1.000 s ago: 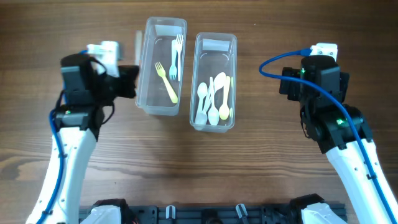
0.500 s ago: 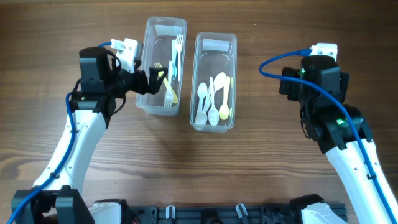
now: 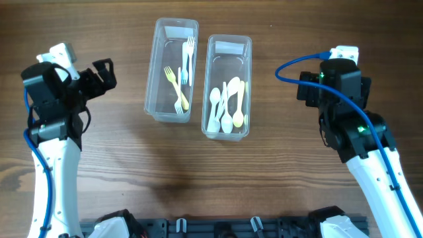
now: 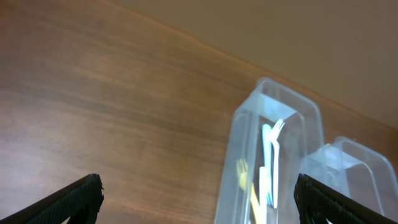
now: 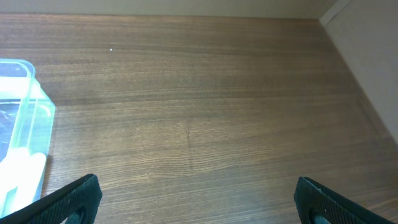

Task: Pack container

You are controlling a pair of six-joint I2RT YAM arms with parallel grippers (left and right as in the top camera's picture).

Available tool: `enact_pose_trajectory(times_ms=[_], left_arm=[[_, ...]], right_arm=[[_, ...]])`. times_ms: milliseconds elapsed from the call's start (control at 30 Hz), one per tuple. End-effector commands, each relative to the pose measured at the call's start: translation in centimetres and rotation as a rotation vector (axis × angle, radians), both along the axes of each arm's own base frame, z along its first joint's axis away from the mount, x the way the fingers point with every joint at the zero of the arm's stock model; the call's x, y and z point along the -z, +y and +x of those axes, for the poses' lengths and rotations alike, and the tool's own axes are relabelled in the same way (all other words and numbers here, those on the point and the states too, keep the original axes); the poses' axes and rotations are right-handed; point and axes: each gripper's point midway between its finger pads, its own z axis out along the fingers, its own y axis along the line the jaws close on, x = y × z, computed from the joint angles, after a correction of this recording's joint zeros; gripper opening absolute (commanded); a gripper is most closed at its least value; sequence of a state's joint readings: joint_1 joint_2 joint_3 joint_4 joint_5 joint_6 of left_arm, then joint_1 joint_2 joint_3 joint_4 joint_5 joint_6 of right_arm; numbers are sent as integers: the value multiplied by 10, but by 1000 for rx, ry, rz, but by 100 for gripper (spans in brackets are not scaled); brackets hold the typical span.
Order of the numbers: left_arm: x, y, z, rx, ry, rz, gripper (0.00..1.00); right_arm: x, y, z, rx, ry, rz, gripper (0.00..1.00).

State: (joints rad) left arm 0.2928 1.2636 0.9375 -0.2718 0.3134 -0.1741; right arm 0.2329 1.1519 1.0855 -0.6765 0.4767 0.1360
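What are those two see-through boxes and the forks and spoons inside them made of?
The fork box and spoon box look like clear, glossy plastic: the wood shows through their walls. The forks and spoons seem thin moulded plastic, white or pale yellow; too small to be sure of finish.

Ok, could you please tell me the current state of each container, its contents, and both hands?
left container: upright, open, no lid, partly filled.
forks: lying loose inside the left container.
right container: upright, open, no lid, partly filled.
spoons: lying piled inside the right container.
left hand: open, empty, apart from the left container.
right hand: open, empty, apart from both containers.
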Motion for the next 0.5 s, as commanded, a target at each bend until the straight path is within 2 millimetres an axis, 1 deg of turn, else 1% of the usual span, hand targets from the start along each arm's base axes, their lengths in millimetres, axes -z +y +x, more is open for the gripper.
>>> enact_pose_trajectory(times_ms=[0,67,467], left_arm=[[-6,5,-3,-31,0,-4,100],[-2,5,-5,-31,17,-9,100],[-2,5,-5,-31,18,-10,100]], right_arm=[[-6,-3,2,13,-14,-15,100],[-6,-3,2,13,-14,-15,100],[-6,-3,2,13,-14,-15,100]])
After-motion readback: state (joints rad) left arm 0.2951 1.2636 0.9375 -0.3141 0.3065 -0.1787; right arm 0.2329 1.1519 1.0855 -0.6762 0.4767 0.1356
